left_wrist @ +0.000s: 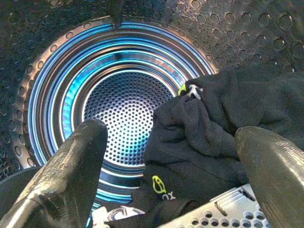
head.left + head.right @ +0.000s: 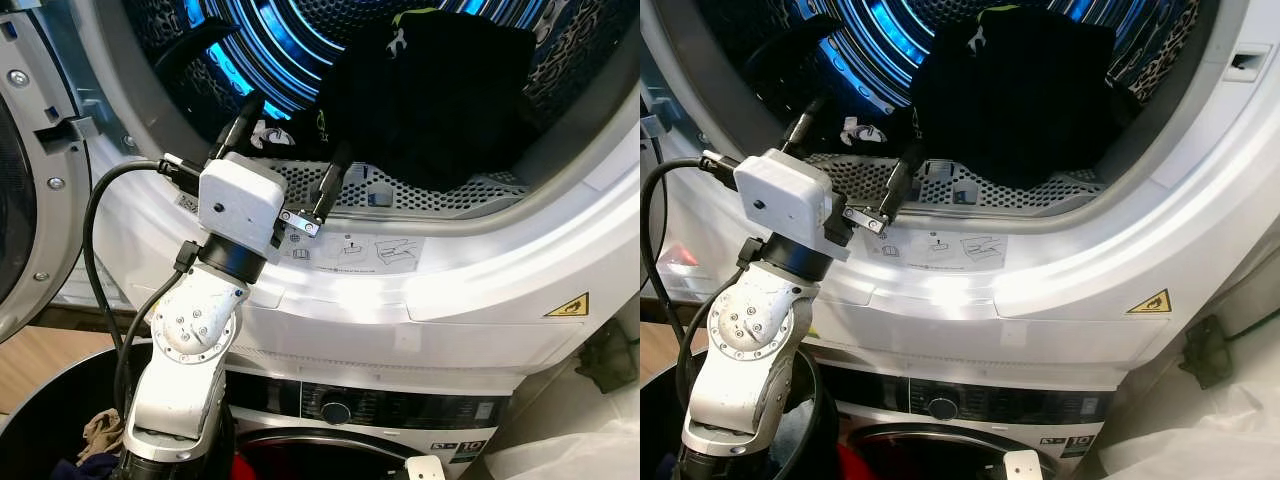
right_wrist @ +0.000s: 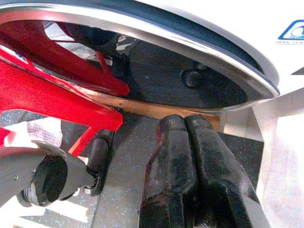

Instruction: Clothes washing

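Silver left arm reaches up to the drum mouth, its left hand [image 2: 290,160] spread wide and empty. Beyond it, crumpled black clothing [image 2: 430,90] with a yellow-green logo lies inside the blue-lit drum [image 1: 123,118]. Right hand [image 3: 190,142] is clenched, empty

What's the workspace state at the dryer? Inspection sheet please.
Surface: white door sill with instruction sticker, bare.
Job's things: black clothes heaped in the lit drum, right of centre; more laundry in a dark basket at lower left.
Clutter: nothing seen.
Grippers: left gripper open, at the drum mouth, aimed at the clothes, apart from them; right gripper shut, hanging low by the lower machine.
Cables: black cable looping off the left wrist.
Surroundings: second machine stacked beneath; warning label.
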Robot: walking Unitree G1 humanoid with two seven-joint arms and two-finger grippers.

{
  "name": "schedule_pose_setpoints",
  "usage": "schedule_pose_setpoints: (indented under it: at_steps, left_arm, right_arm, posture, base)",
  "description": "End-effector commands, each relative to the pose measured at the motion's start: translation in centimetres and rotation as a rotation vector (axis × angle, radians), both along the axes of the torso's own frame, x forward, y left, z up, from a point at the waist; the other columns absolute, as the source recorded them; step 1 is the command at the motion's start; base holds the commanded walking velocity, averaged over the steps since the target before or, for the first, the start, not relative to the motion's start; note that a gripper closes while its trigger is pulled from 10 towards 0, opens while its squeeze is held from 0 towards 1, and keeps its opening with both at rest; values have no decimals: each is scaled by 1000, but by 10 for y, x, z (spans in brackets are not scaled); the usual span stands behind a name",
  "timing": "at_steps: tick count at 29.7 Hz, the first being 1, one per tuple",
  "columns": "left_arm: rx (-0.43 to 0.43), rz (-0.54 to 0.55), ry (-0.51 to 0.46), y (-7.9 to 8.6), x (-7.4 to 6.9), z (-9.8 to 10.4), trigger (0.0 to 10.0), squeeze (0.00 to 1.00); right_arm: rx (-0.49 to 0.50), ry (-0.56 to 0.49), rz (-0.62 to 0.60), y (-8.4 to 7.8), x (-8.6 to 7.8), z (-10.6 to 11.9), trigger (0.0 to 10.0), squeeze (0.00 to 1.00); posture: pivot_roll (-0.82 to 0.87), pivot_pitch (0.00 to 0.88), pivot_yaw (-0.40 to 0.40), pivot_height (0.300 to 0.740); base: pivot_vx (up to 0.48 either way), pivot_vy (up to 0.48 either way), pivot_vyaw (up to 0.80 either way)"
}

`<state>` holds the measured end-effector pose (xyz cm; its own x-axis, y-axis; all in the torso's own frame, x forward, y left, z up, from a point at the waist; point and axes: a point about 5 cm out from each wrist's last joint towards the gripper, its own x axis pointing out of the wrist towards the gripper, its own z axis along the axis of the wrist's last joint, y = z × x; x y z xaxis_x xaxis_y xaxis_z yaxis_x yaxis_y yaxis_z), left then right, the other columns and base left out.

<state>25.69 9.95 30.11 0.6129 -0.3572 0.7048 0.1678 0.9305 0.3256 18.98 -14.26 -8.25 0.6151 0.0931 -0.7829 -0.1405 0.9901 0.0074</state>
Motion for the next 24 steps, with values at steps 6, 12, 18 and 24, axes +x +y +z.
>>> schedule_pose_setpoints:
  at_steps: [6,12,18,24]
  left_arm:
    - [16,-14,-15,-2,-1,1,10000,0]
    - [13,-24,-5,-2,-1,1,10000,0]
    - [21,-19,0,-2,1,0,10000,0]
    - [12,-2,3,1,0,-1,10000,0]
  right_arm:
    - [1,-1,18,4,4,2,10000,0]
    - [6,0,7,4,3,1,10000,0]
    - [9,7,14,4,2,1,10000,0]
    - [12,15,29,6,-1,-1,10000,0]
  posture:
    - [245,0,-15,740]
    - [235,0,-5,740]
    - [224,0,-3,740]
    - [221,0,-1,740]
  base:
    - [0,0,0]
    - [-121,0,0]
    - [-169,0,0]
    - [-296,0,0]
